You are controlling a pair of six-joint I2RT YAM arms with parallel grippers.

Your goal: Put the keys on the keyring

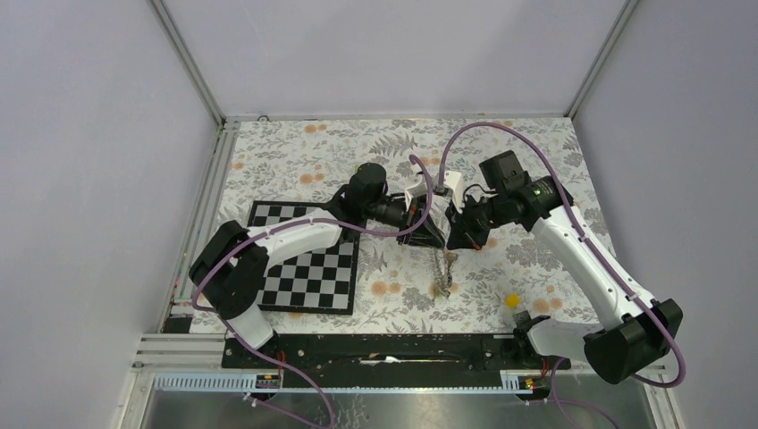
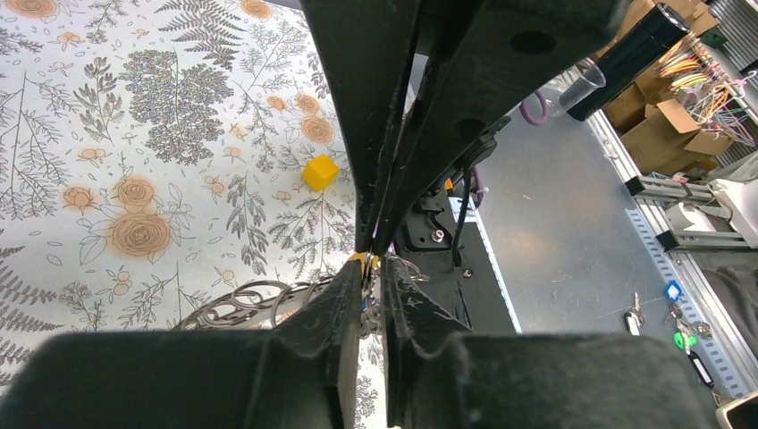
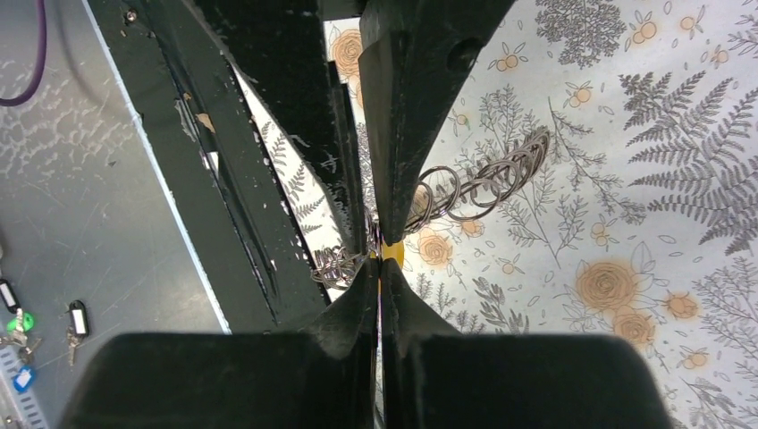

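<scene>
Above the flowered cloth, my left gripper [image 1: 435, 231] [image 2: 374, 268] and right gripper [image 1: 454, 234] [image 3: 379, 264] meet tip to tip. The keyring [image 1: 442, 268] [image 2: 237, 304] [image 3: 487, 183], a string of overlapping grey metal loops, hangs from that spot. The left jaws stand nearly closed, with some of its loops pinched between them. My right jaws are pressed together on a small yellow-headed key [image 3: 393, 253] [image 2: 360, 260]. More keys, with a green head [image 3: 20, 320] [image 2: 685, 340], a black head [image 3: 78, 317] and a blue head [image 3: 22, 378] [image 2: 672, 290], lie on the grey metal surface beyond the table's near rail.
A small yellow cube [image 1: 513, 301] [image 2: 319, 172] sits on the cloth near the right arm's base. A checkerboard [image 1: 308, 273] lies under the left arm. The black base rail [image 1: 384, 349] runs along the near edge.
</scene>
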